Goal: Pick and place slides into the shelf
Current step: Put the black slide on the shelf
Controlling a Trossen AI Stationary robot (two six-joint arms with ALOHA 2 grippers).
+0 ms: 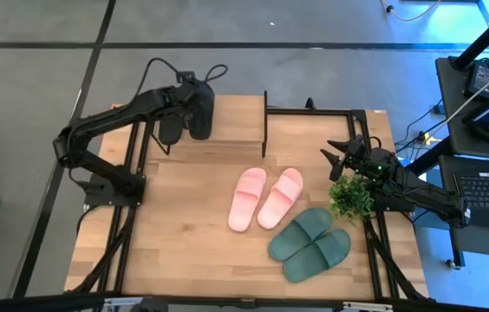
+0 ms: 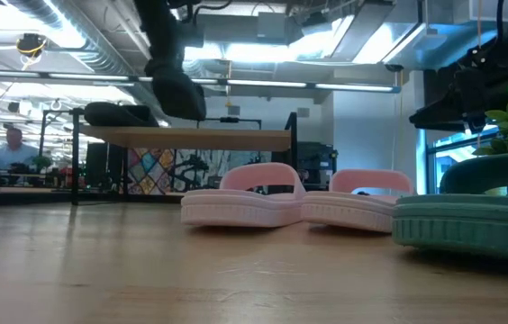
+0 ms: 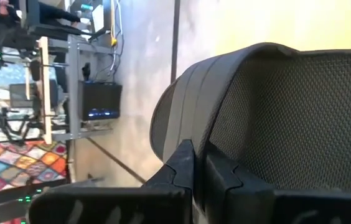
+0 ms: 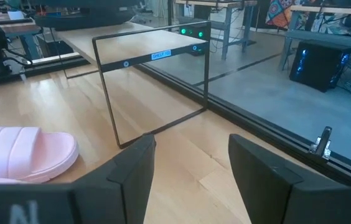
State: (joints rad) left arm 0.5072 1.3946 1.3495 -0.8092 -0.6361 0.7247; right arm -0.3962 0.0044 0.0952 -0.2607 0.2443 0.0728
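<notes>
While the L gripper (image 1: 199, 117) hangs over the shelf (image 1: 236, 121) at the table's far L, high view shows it clenched on a black slide (image 1: 201, 113), w/ a second black slide (image 1: 169, 128) beside it on the shelf top. Pink pair (image 1: 266, 198) lies mid-table, green pair (image 1: 310, 243) nearer the front edge, both well apart from L gripper. R gripper (image 1: 342, 156) waits at far R by a small plant (image 1: 351, 198), fingers spread, nothing in them.

Low view: held black slide (image 2: 178, 94) hangs just above the shelf plank (image 2: 191, 138), not yet touching; other black slide (image 2: 119, 114) rests on the plank. Pink pair (image 2: 290, 205) and a green slide (image 2: 470, 216) on the table in front.

L wrist view: fingers (image 3: 178, 171) pinch the slide's edge (image 3: 188, 99) by the strap; textured footbed (image 3: 300, 118) fills the view.

R wrist view: released fingers (image 4: 132, 174) face the shelf frame (image 4: 154, 93); one pink slide (image 4: 20, 152) near, off to one side.

Handling, judged: rubber, light, flexes some, not fragile, grippy. Edge pinch may let it swing; the strap or sidewall looks the surer hold.
</notes>
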